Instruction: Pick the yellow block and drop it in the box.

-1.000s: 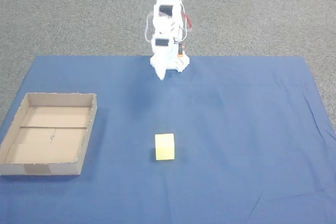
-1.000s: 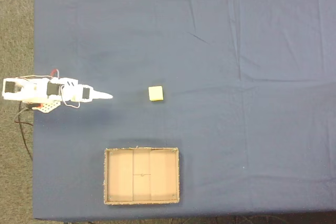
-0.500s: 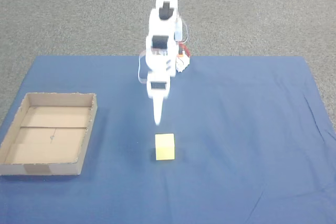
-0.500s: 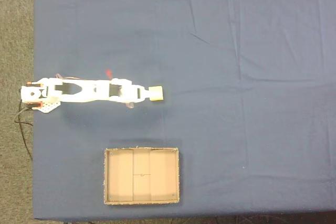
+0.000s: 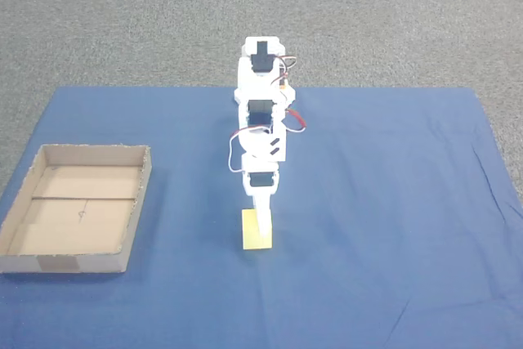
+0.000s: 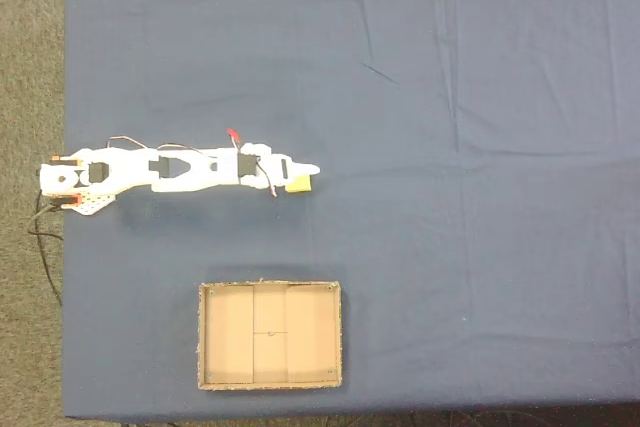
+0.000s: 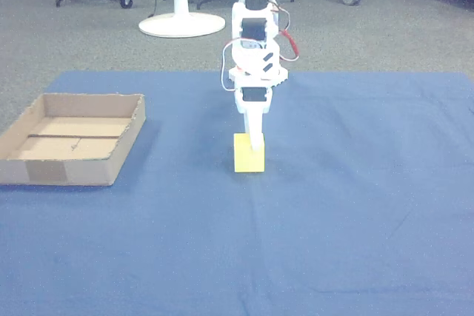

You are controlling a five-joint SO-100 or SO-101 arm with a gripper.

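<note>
The yellow block (image 5: pixel 256 237) (image 6: pixel 298 185) (image 7: pixel 249 159) lies on the blue cloth near its middle. My white gripper (image 5: pixel 262 220) (image 6: pixel 312 168) (image 7: pixel 256 140) hangs right over the block, with the arm stretched out from its base. Its fingers (image 7: pixel 255 127) stand wide apart and are closing around the block, and the tip covers part of the block's top. The box (image 5: pixel 67 263) (image 6: pixel 202 337) (image 7: pixel 59 172) is a shallow brown cardboard tray, empty, a good way to the side of the block.
The blue cloth (image 5: pixel 392 202) covers the work area, with grey carpet (image 5: pixel 409 22) around it. The arm's base (image 6: pixel 75 182) sits at the cloth's edge. A white pedestal foot (image 7: pixel 181 24) and chair legs stand behind the table.
The arm has unfolded from its tucked pose by the base. It reached across the cloth until the gripper tip came over the yellow block. Block and box have not moved.
</note>
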